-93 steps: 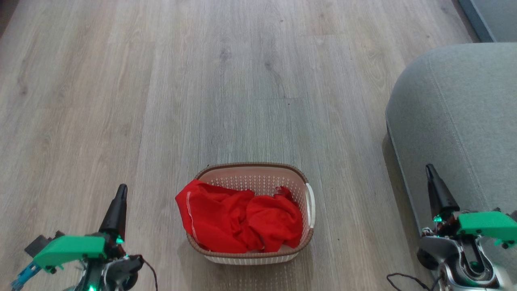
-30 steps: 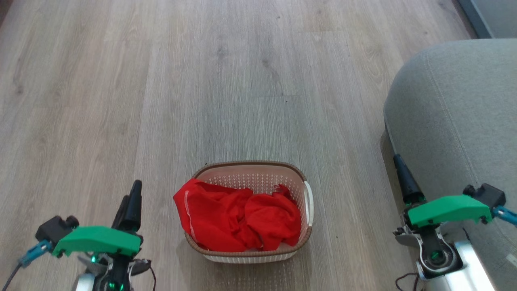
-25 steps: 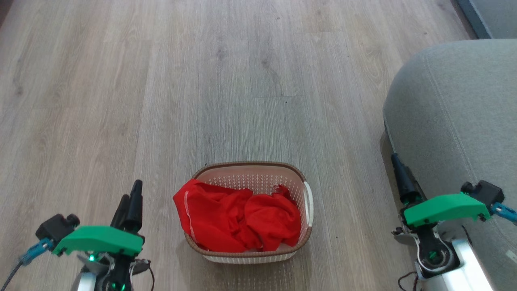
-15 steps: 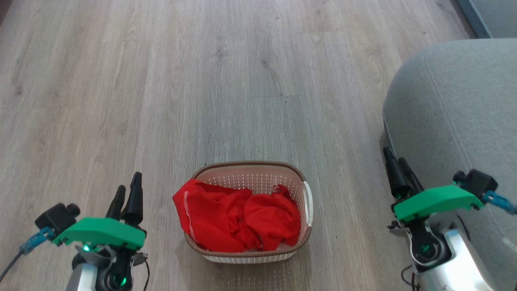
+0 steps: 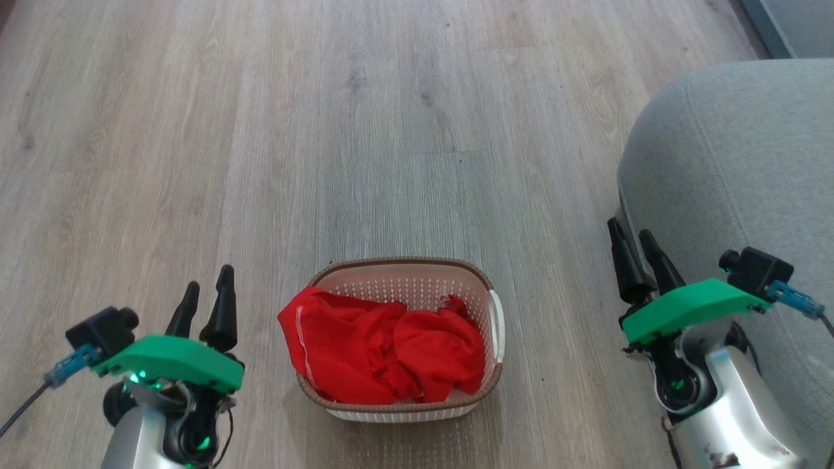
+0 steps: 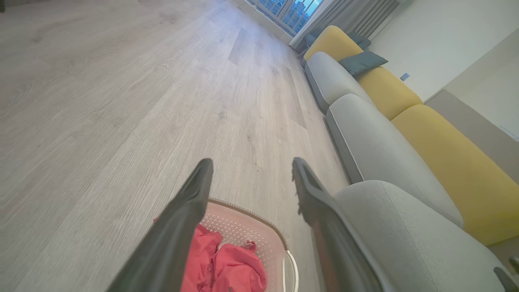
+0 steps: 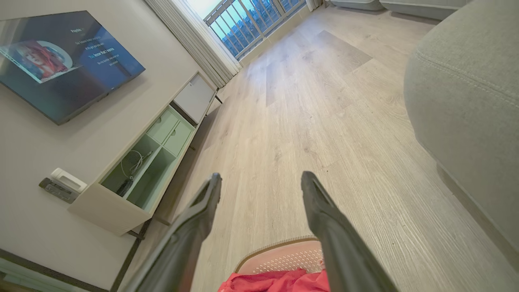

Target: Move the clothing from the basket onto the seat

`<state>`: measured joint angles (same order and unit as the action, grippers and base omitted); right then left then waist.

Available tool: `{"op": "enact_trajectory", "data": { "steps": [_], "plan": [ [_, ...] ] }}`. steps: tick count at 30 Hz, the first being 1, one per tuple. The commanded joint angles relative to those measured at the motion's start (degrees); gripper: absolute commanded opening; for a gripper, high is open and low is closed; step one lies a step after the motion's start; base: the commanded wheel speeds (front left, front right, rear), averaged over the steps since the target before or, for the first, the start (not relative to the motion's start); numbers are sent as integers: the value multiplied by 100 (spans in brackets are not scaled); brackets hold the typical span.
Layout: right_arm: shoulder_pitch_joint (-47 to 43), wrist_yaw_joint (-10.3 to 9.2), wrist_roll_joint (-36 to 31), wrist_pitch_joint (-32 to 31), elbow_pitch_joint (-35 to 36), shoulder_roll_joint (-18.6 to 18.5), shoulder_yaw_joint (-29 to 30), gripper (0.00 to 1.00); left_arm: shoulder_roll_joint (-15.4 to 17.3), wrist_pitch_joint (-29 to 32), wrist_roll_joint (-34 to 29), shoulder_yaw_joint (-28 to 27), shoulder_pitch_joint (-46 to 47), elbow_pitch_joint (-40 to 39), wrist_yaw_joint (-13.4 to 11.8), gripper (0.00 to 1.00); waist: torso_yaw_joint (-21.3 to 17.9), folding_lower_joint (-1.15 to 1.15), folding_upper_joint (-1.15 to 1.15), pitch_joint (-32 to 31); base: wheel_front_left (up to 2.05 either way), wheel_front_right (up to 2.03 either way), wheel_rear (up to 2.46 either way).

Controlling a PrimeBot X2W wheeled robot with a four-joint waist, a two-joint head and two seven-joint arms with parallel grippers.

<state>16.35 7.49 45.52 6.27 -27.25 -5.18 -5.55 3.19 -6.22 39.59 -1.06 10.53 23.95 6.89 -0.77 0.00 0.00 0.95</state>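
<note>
Change lies in the arms alone. At seven o'clock in the head view the left gripper (image 5: 209,276) has rolled and pushed forward over the last few seconds. Both its dark fingers now show, spread and holding nothing, and bare floor (image 5: 130,163) stretches from nine round to twelve o'clock.

At six o'clock the basket (image 5: 404,263) sits where it sat. The clothing (image 5: 384,352) is a red heap inside it, with one fold spilling over the rim toward eight o'clock.

At four o'clock the right gripper (image 5: 629,228) has likewise swung inward and forward, fingers apart and empty. Its tips are just beside the rounded front edge of the seat (image 5: 736,150), which takes up two to four o'clock.

I judge this the run-up to a first grasp, since nothing has left the basket. Room is generous on the left and ahead. On the right the seat's edge crowds the arm, so a reach for the heap should go inward. The lift must then clear the woven rim and the seat's shoulder.
</note>
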Motion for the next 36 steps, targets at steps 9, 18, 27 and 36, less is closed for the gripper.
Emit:
{"op": "enact_trajectory", "data": {
  "steps": [9,18,27,36],
  "plan": [
    [523,0,-687,215,84,-90,-184,100,132,-227,-751,-91,481,-101,40,100,-7,0,0,33,0,0,0],
    [725,0,-1260,367,-37,-112,-298,100,132,-378,-1454,-151,634,-38,44,100,-19,0,0,61,0,0,0],
    [935,0,-1830,520,-260,-144,-348,100,136,-529,-2101,-198,828,67,49,100,-22,0,0,66,0,0,0],
    [1094,0,-2482,673,-411,-157,-346,100,119,-680,-2720,-239,955,208,54,100,-35,0,0,51,0,0,0]
  ]
}}
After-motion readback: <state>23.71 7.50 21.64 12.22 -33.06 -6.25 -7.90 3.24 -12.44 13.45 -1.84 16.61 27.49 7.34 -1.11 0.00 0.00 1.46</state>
